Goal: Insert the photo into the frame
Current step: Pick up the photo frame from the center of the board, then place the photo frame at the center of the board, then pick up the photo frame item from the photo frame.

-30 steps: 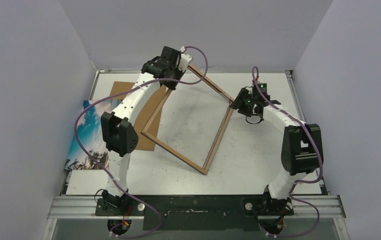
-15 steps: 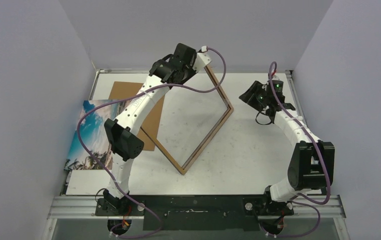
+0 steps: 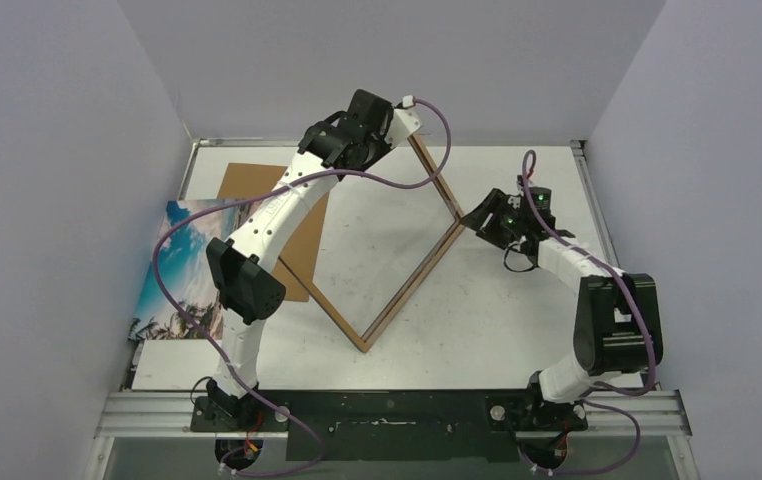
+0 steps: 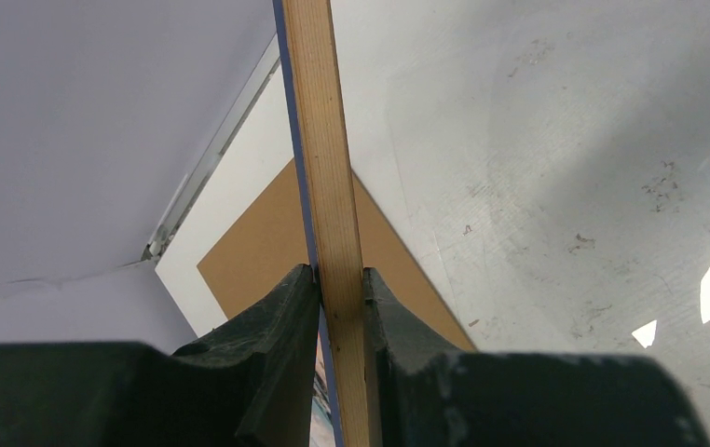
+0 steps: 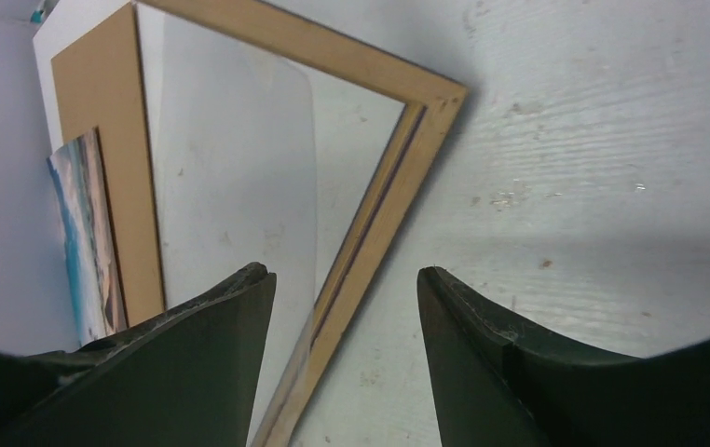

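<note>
The left pincer (image 4: pixel 340 284) is squeezed shut on the top edge of the frame (image 3: pixel 412 283), holding it tipped up mid-picture. The right pincer (image 5: pixel 344 279) is open and empty, just right of the frame's corner. The photo (image 3: pixel 182 260) lies far left, nearest the left arm (image 3: pixel 267 215).

Frame (image 4: pixel 328 140) is showing light wood-brown, with a thin navy-blue stripe along one edge. Photo (image 3: pixel 182 265) is displaying bright blue sky and white clouds. Backing board (image 3: pixel 247 185) is presenting plain brown. Table (image 3: pixel 517 320) is reading white, flecked with grey scuffs.
</note>
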`<act>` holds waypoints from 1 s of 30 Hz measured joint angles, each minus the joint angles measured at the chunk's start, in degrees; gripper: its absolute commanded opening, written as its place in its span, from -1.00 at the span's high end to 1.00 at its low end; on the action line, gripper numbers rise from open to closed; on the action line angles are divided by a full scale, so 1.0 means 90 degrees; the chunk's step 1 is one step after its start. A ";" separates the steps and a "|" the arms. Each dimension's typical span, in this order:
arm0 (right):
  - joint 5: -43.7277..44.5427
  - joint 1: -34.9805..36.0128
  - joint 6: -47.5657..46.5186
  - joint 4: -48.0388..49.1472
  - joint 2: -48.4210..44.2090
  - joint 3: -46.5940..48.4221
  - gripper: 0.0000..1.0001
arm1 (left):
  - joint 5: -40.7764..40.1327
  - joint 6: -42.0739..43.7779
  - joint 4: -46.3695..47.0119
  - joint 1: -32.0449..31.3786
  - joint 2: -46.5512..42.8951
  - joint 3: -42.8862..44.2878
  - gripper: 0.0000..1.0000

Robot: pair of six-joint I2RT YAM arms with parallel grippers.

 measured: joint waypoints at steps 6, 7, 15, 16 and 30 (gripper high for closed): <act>-0.0291 0.0461 0.0160 0.0726 0.0335 -0.0022 -0.18 | -0.0005 0.0002 0.0000 -0.0007 0.0002 0.0000 1.00; -0.0313 0.0532 0.0214 0.0860 0.0440 -0.0022 -0.17 | -0.0007 0.0002 0.0000 -0.0010 0.0000 0.0000 1.00; -0.0386 0.0780 0.0469 0.1292 0.1071 -0.0019 -0.11 | -0.0005 0.0005 0.0000 -0.0010 0.0000 0.0000 1.00; -0.0384 0.0814 0.0476 0.1292 0.1100 -0.0019 -0.10 | -0.0005 0.0005 0.0000 -0.0010 0.0000 0.0000 1.00; -0.0260 0.1042 0.0925 0.1909 0.1450 -0.0022 0.78 | -0.0029 -0.0007 0.0112 0.0010 -0.0002 -0.0265 1.00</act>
